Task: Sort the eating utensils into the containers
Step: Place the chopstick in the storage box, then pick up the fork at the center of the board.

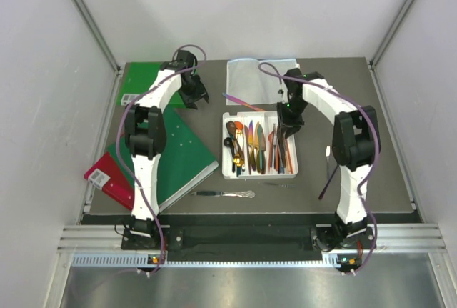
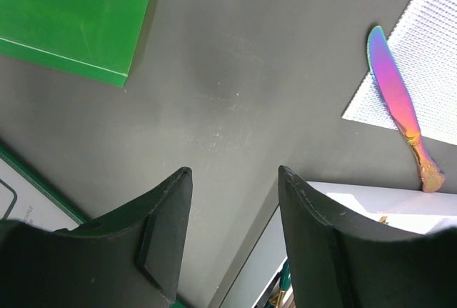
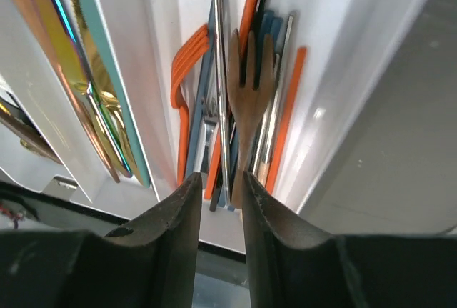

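Table: matte dark grey, flat
Green books: smooth covers, lying flat at the left, one corner almost touching the tray
Tray: glossy white plastic with long narrow compartments, mid-table. Most utensils lie lengthwise in it, grouped by kind as far as I can judge
Mesh pouch: white, woven texture, just behind the tray
Right gripper: over the rightmost compartment, fingers nearly together with slim handle ends in the gap. Cannot tell whether one is clamped. Probably a placing
Left gripper: fingers apart, empty, above bare table and aimed toward the iridescent knife, probably the next pick. The knife has a glossy pink-to-teal blade and a gold handle, lies half on the pouch, and its handle end is just beside the tray
Silver knife: loose near the front edge, unsorted
In the rightmost compartment: matte wooden fork and orange fork, plastic-looking
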Motion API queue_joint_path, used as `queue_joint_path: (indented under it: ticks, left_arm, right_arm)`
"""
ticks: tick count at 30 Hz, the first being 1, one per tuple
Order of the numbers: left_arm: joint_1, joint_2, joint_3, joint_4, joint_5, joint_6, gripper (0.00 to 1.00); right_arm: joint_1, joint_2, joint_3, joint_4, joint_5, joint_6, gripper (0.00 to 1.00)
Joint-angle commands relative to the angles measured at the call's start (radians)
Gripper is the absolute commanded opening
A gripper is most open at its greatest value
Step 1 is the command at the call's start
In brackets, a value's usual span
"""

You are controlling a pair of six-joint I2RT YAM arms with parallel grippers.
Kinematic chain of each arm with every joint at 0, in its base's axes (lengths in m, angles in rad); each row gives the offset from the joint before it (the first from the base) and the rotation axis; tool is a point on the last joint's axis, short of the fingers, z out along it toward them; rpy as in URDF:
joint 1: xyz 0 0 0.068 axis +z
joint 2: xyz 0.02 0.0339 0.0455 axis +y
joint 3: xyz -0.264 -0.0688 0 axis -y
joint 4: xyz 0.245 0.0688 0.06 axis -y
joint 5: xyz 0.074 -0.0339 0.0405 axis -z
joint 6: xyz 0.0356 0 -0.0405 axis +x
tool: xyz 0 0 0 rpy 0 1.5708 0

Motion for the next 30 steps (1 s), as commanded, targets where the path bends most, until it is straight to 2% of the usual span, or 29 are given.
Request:
queue_joint_path:
  ticks: [1,5,9,14,30]
  left_arm:
    - [-0.004,-0.043,-0.011,0.022,-0.002,-0.005,0.56]
    - [-0.005,-0.039,-0.014,0.031,0.004,-0.005,0.56]
    - [-0.007,-0.025,0.002,0.036,0.021,-0.008,0.56]
    - [-0.010,-0.025,0.008,0.030,0.010,0.001,0.56]
    - [-0.010,-0.020,0.009,0.025,0.011,0.001,0.56]
  right_arm:
    - [-0.043,-0.212,-0.052,-0.016,0.090,0.013,0.29]
    - [-0.135,-0.355,-0.167,-0.012,0.174,0.009,0.29]
    - [-0.186,-0.374,-0.318,0.005,0.207,-0.025,0.28]
    - [-0.201,-0.395,-0.469,0.108,0.207,-0.010,0.28]
    - [-0.302,-0.397,-0.592,0.180,0.308,0.004,0.29]
